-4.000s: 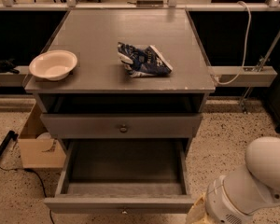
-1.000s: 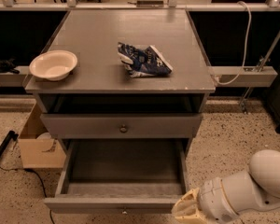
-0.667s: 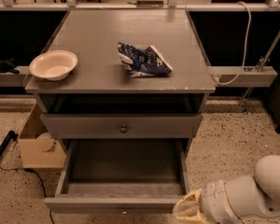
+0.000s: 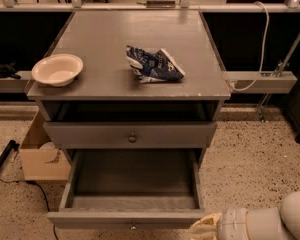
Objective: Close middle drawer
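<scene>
— Gripper [image 4: 205, 228]: where does it sit?

— At the bottom edge of view, right of centre, cream-coloured, at the tip of a white arm [image 4: 270, 223] that reaches in from the right. Whether it is open or closed cannot be told.

— And the middle drawer [image 4: 132, 181]?

— Just left of the gripper, standing well out of the cabinet with its bare inside showing. The right end of its front panel seems to touch the gripper, though the view is cut off there. Its round knob [image 4: 133, 227] is further left, level with the gripper.

— Anything else?

— Up and left of the gripper, the upper drawer front [image 4: 90, 134] sits further back. Beyond it on the cabinet top [image 4: 105, 39] lie a crumpled blue bag [image 4: 152, 64] and, far left, a pale bowl [image 4: 57, 69]. A cardboard box [image 4: 40, 159] stands on the floor, well left of the gripper.
</scene>
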Robot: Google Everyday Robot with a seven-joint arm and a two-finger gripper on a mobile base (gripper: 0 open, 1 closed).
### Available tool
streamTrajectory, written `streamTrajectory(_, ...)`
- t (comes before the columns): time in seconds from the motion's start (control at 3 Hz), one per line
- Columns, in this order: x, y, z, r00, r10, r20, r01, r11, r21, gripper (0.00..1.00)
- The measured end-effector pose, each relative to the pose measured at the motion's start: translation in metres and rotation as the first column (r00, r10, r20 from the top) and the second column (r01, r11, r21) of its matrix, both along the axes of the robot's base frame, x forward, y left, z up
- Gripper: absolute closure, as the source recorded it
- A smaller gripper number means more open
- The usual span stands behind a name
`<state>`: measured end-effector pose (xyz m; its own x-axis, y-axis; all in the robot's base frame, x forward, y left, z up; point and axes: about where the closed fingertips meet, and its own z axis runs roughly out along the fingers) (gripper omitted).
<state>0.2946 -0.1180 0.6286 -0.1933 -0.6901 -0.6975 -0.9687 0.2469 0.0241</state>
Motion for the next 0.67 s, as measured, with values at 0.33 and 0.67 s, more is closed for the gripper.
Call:
streamTrajectory(0.33,0.0,0.002,0.002,0.9997,-0.009,0.021,0.009,1.0,-0.01,1.0)
streamTrajectory(0.67,0.011,0.028,-0.029,0.9981,-0.035,0.051,0.033,0.999,0.033,1.0)
